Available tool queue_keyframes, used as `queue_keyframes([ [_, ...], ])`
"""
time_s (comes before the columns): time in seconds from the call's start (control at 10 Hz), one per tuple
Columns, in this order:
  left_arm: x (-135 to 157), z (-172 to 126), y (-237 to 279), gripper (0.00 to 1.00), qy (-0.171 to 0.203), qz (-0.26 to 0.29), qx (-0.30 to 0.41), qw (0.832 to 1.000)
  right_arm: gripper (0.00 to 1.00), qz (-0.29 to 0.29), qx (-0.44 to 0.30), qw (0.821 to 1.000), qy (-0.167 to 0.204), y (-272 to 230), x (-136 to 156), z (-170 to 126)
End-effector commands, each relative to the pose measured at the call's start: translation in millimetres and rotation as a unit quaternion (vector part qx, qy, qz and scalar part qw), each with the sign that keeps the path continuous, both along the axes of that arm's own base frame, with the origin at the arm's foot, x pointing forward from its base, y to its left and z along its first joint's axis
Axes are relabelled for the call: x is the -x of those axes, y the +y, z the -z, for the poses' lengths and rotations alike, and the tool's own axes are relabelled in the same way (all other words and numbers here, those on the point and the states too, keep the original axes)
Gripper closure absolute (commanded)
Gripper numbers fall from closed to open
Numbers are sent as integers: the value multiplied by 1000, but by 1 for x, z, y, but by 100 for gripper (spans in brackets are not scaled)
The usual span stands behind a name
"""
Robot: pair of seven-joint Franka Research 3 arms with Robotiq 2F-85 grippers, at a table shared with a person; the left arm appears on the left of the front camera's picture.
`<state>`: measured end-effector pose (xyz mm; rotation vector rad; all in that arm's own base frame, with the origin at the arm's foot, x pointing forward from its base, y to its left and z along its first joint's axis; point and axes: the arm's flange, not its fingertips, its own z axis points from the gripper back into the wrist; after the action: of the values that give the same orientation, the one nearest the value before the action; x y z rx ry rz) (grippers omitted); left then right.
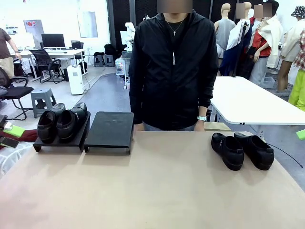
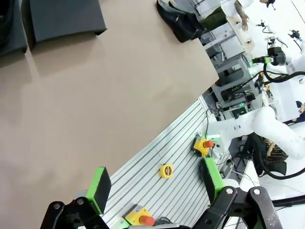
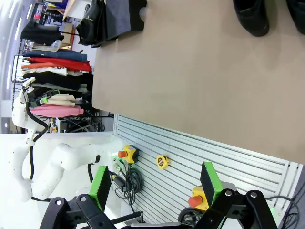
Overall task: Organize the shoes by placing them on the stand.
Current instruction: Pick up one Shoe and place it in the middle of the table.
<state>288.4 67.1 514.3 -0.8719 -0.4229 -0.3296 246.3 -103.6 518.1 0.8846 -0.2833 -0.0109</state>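
Left gripper [image 2: 155, 183] hangs with jaws spread wide, green pads well apart and gripping nothing, above the slatted plate [image 2: 157, 157] at the robot's edge of the table [image 1: 157, 191]. Right gripper [image 3: 155, 185] is the same: jaws apart, nothing held, over the same plate. The shoes lie in two pairs. The first pair [image 1: 71, 121] sits side by side on the left stand [image 1: 57, 144], resting on its sloped top with toes away from the robot, at the far left of the table. The second pair [image 1: 228, 151] lies on the bare tabletop at the far right, the two shoes touching or nearly so, toes toward the robot, well apart from both stands. The right stand [image 1: 110, 130], black and low, sits just beside the left one, between it and the middle of the table. A person [image 1: 174, 67] in a black jacket stands at the far edge, behind the middle of the table, arms down, with a watch [image 1: 202, 118] on one wrist. On the slatted plate lie a yellow tape measure [image 2: 166, 170] and a yellow box with a red button [image 2: 203, 144].
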Motion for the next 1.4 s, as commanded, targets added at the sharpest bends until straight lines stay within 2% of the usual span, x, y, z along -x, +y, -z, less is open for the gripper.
queue_keyframes([
  [0.0,0,-1,3,0,1,3,-5,1000,0,2,-14,1000,-7,2,-1,-3],
  [0.5,0,-1,3,0,1,3,-5,1000,0,0,0,1000,0,0,0,0],
  [0.6,0,-1,3,0,1,3,-5,1000,0,21,112,991,71,28,-12,-5],
  [0.7,0,-1,3,0,1,3,-5,1000,0,34,204,972,115,49,-56,-9],
  [0.8,0,-1,3,0,1,3,-5,1000,0,31,258,954,148,67,-101,-5],
  [0.9,0,-1,3,0,1,3,-5,1000,0,66,314,931,177,74,-141,3],
  [1.0,0,-1,3,0,1,3,-5,1000,0,111,346,909,205,75,-174,16],
  [1.1,0,-1,3,0,1,3,-5,1000,0,125,365,895,224,82,-196,31],
  [1.2,0,-1,3,0,1,3,-5,1000,0,110,368,900,206,88,-201,34],
  [1.3,0,-1,3,0,1,3,-5,1000,0,110,345,918,162,96,-170,35],
])
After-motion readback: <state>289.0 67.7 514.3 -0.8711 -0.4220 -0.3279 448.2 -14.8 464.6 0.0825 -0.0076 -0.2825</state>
